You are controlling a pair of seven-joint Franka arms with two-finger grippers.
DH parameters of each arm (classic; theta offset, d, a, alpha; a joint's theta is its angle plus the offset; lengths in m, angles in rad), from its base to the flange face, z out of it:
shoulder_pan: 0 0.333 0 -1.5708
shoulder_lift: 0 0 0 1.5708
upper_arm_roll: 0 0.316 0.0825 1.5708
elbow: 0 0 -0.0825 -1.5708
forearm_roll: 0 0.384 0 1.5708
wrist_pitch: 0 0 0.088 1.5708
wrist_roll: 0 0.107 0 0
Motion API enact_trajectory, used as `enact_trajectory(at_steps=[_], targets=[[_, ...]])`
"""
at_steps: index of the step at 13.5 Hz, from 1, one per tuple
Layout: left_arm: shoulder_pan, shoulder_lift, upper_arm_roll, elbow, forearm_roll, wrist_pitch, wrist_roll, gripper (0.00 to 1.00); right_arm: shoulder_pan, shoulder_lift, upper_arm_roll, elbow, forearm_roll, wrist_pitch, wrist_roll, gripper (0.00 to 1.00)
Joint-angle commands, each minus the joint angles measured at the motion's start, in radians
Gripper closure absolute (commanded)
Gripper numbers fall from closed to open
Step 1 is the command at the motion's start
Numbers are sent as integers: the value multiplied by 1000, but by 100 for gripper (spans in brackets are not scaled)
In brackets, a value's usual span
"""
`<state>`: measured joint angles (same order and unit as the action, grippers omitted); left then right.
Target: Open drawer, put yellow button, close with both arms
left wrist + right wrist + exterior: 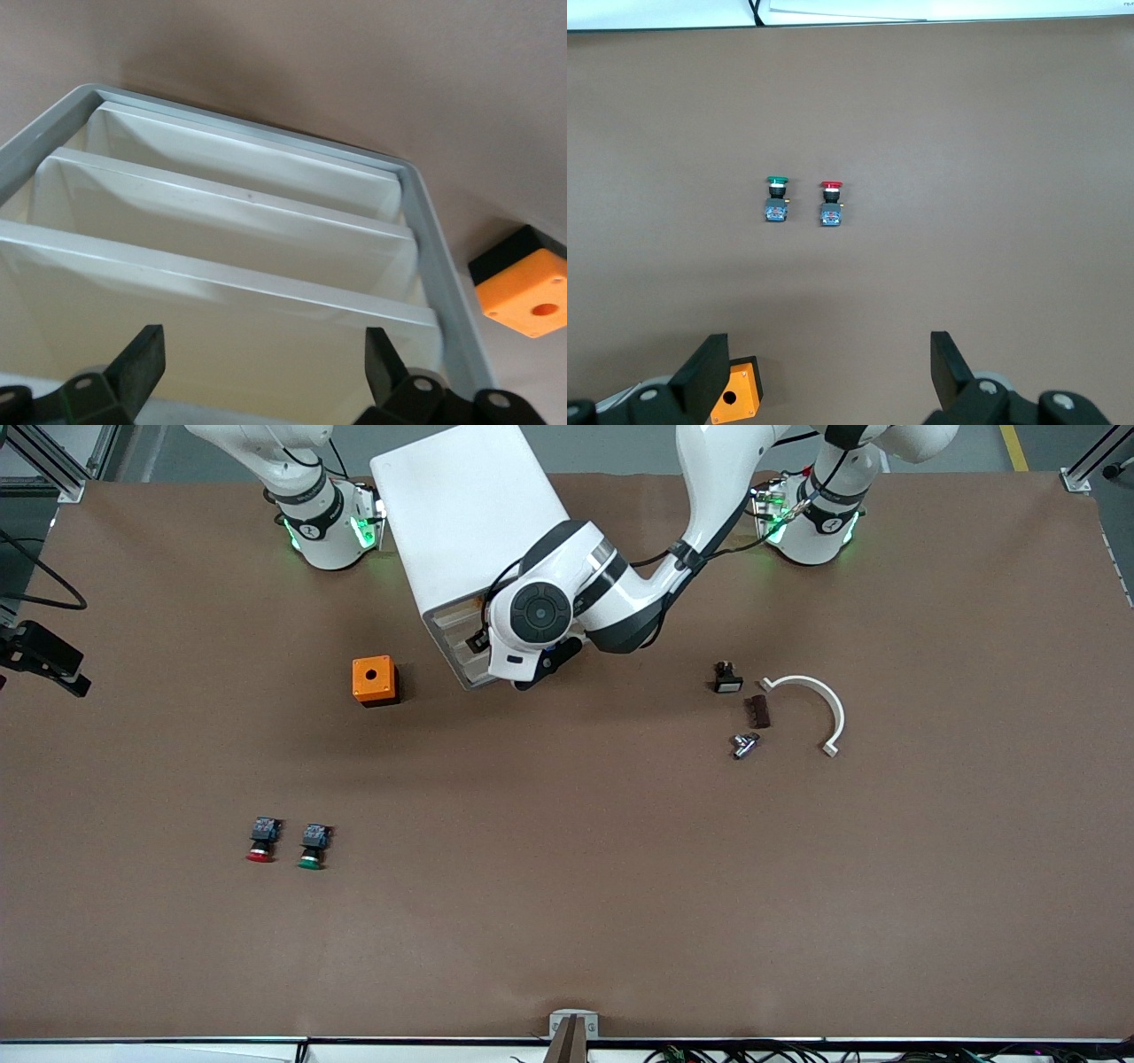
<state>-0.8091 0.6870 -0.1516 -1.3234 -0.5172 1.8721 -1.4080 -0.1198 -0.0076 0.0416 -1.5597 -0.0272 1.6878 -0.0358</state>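
The white cabinet (461, 505) stands between the two arm bases, its drawers facing the front camera. My left gripper (494, 657) is at the top of the cabinet's front. In the left wrist view the left gripper (263, 363) is open, its fingers (142, 363) spread across the width of the uppermost off-white drawer front that shows (257, 336), holding nothing. Whether that drawer is pulled out I cannot tell. My right gripper (828, 367) is open and empty, high over the table, and at the left edge of the front view. The yellow button is out of view.
An orange box with a round hole (374, 680) sits beside the cabinet toward the right arm's end. A red-capped button (261, 840) and a green-capped button (313, 846) lie nearer the front camera. Small parts and a white curved bracket (819, 700) lie toward the left arm's end.
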Motion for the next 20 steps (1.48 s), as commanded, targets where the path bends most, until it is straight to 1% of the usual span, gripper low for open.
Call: enact_trajectory(at_steps=[1,3,5,6,7,8,9,11,13,14,16,17,20], targets=[[39,-30,-3,4,8,2,-8,1,-20,-5,14,4,6,-2,-1,0],[85,-56,-3,6,95,-2,-6,1,-20,-5,14,4,6,-2,-1,0],[114,-90,-3,7,223,-13,15,1,-20,-5,14,6,7,-2,-1,0],[131,-116,-3,15,306,-27,61,1,-20,-5,14,6,6,-2,-1,0],[155,-132,-3,21,350,-49,107,1,-20,-5,14,4,6,-2,-1,0],[184,-145,-5,21,359,-62,145,1,-20,-5,14,4,7,-2,-1,0],[220,-191,-5,19,365,-88,206,1,-20,-5,14,4,7,-2,-1,0],[264,-247,0,18,373,-239,402,1,-20,-5,14,4,7,-2,-1,0],[323,-305,-5,10,433,-387,550,1,-20,-5,14,4,6,-2,-1,0],[353,-323,-3,10,440,-433,617,1,-20,-5,14,4,7,-2,-1,0],[428,-377,-3,-6,444,-470,742,1,-20,-5,15,4,7,-2,-1,0],[470,-412,-5,-31,444,-475,806,1,-20,-5,14,4,7,-4,-1,0],[602,-553,-6,-153,444,-473,980,1,-20,-5,14,4,7,-4,-1,0]])
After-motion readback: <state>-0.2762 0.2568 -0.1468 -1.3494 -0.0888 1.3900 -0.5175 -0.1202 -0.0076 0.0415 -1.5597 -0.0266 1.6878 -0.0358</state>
